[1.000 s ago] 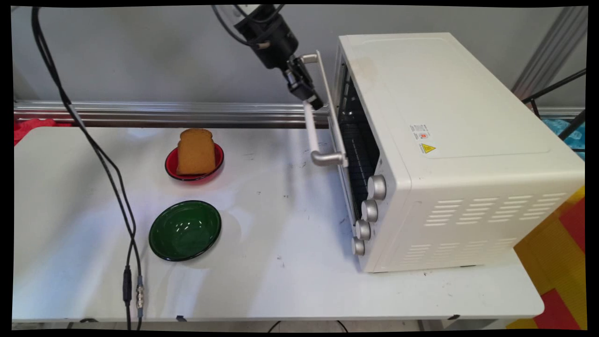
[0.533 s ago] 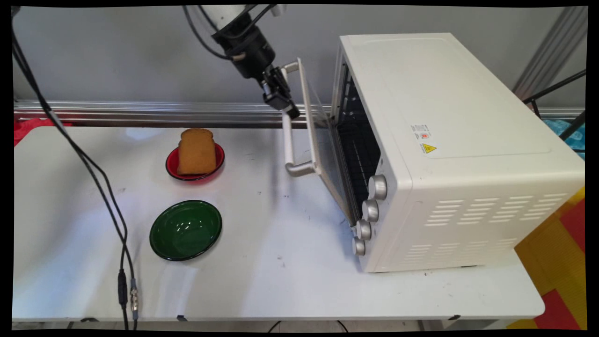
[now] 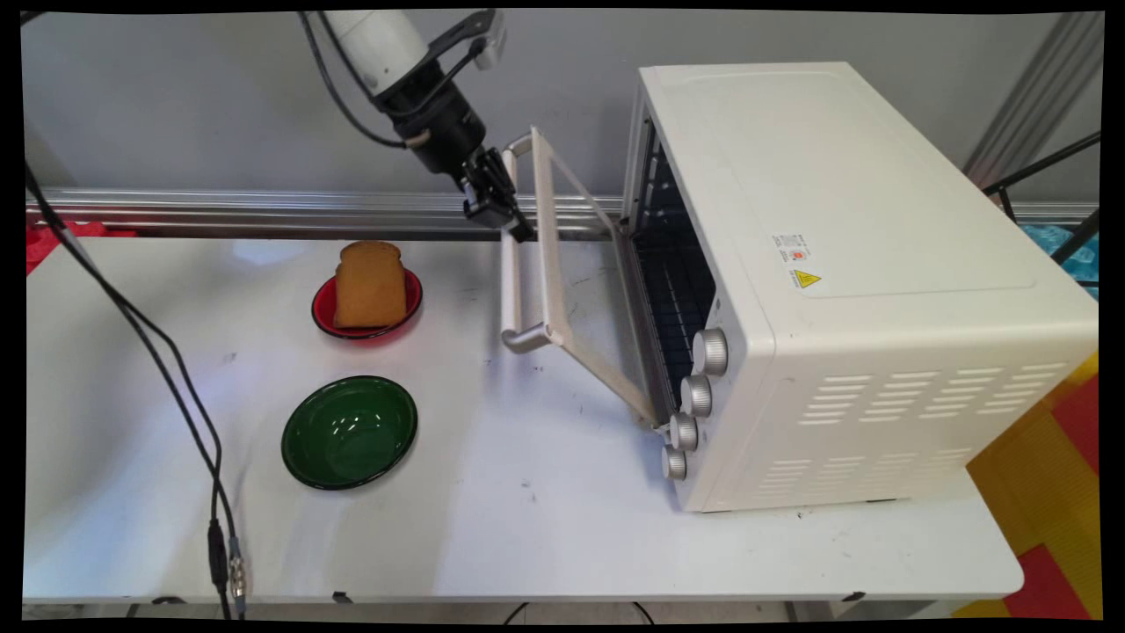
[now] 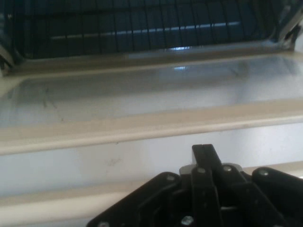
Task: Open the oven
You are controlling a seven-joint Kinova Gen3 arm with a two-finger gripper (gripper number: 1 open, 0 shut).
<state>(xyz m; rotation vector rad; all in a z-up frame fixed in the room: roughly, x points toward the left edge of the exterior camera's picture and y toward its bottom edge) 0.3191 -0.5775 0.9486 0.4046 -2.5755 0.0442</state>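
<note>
The gripper (image 3: 505, 215), hooked behind the handle (image 3: 510, 281), has swung the oven (image 3: 861, 290) door (image 3: 576, 290) further down, now roughly half open.

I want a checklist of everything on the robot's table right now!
Surface: white table, a few dark specks.
Things: white toaster oven, its door partly open and tilted down; wire rack inside; four silver knobs.
Clutter: toast slice on a red plate; empty green plate.
Gripper: gripper shut, hooked behind the door handle.
Cables: black cables hanging over the table's left side.
Surroundings: grey wall, metal rail, yellow and red floor mats.
</note>
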